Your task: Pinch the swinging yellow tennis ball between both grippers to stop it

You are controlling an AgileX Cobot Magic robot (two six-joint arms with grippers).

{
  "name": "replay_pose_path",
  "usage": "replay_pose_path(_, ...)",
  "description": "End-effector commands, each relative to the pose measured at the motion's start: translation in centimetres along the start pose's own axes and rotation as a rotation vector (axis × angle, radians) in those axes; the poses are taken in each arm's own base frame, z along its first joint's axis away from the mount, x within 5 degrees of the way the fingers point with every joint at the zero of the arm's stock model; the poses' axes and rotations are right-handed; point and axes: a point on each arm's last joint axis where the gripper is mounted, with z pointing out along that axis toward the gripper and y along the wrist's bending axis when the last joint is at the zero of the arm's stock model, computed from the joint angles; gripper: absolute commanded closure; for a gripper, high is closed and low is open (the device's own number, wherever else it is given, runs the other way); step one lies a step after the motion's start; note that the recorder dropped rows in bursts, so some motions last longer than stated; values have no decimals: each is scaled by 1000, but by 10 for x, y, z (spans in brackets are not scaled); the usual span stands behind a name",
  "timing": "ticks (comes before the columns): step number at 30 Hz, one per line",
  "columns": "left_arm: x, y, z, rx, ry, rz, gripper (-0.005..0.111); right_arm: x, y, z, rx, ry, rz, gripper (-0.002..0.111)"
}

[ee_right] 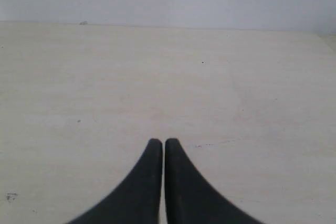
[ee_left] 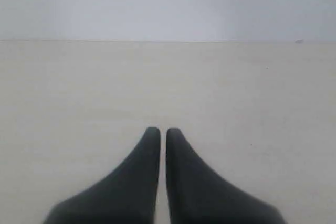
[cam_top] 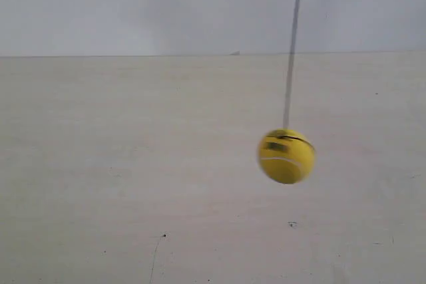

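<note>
Right of centre in the exterior view, the yellow tennis ball (cam_top: pixel 286 156) hangs clear above the pale desk (cam_top: pixel 120 177) on a thin string (cam_top: pixel 291 51) that runs up out of the top of the picture. The string leans a little, its upper end further right than the ball. The ball's edges are smeared sideways, so I judge it to be in mid swing across the scene, left to right, not toward or away from the camera. A dark printed mark and a white seam show on its near face.

Neither arm appears in that view. The left gripper (ee_left: pixel 163 132) is clenched on nothing, its two black fingers drawn together with only a thin slit between them, pointing across bare desk toward the grey wall (ee_left: pixel 168 3). The right gripper (ee_right: pixel 163 142) is the same: clamped together, empty, aimed over bare desk.

The coming move turns on where the ball lies from each gripper, and that cannot be read here. The ball is in neither wrist view, so it is outside what both cameras look at, and which arm is nearer cannot be told. Being round, the ball offers no long axis to line up with. The line that matters is the swing itself, and I judge the two closed tips would need to come at the ball from opposite ends of it, at the ball's height above the desk.
</note>
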Motion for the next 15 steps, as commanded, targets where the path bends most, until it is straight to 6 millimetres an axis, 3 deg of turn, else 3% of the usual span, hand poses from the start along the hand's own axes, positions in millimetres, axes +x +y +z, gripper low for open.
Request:
replay_pose_path(1, 0, 1, 0, -11, -17, 89, 102, -1, 0, 0, 3, -11, 0, 108)
replay_pose_path(4, -7, 1, 0, -17, -92, 133, 102, -2, 0, 0, 4, -27, -15, 108)
replay_pose_path(15, -50, 0, -15, 46, -594, -146, 102, -37, 0, -8, 4, -424, -3, 108)
